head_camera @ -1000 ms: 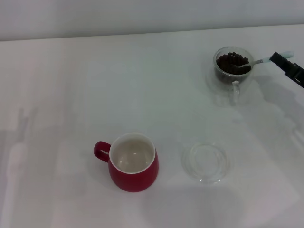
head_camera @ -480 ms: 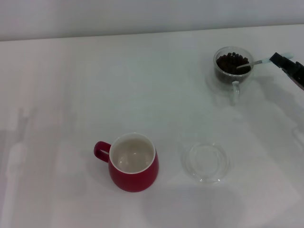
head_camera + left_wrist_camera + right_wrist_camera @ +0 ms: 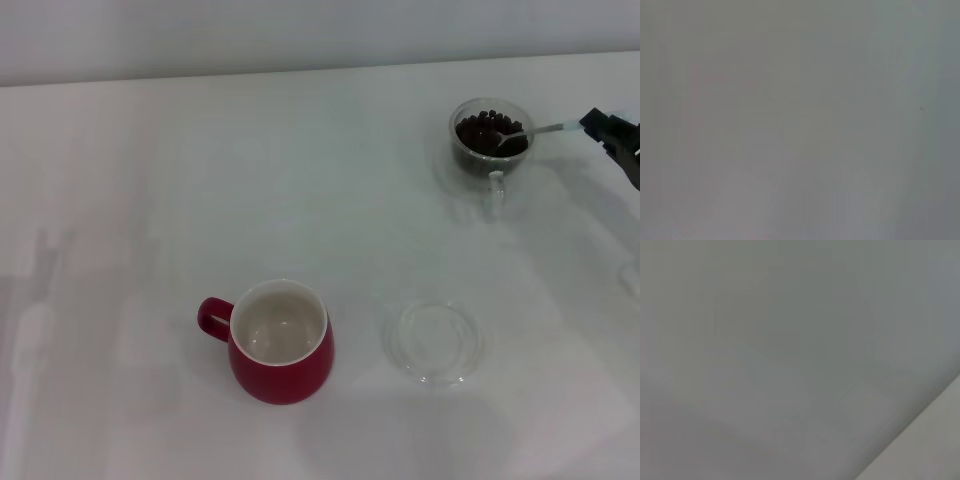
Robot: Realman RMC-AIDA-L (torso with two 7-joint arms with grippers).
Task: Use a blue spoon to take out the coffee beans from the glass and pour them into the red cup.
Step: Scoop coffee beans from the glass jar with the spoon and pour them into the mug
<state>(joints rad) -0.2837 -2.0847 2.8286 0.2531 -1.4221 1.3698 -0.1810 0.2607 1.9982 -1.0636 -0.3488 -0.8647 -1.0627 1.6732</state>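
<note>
Closest to the robot there's the red cup (image 3: 281,342), sitting upright on the white tabletop (image 3: 150,200) with its white inside empty and the loop handle pointing to the robot's left, and just beside it on the right lies a flat clear saucer (image 3: 433,342). Way farther back on the right is the glass (image 3: 490,137), full of dark coffee beans (image 3: 483,130), its clear handle facing the robot. The blue spoon (image 3: 535,131) has its shiny bowl down among the beans and its neck leaning over the rim out to the right hand (image 3: 610,132), which is pinching the pale handle end right at the edge of view. The left hand isn't in view anywhere. What worries me: the glass and cup are well apart, so any tilt of the spoon on the way over would probably scatter beans across the tabletop. The glass looks light too, so a spoon dragging against the rim could tip or shove it. Both wrist views show nothing useful
</note>
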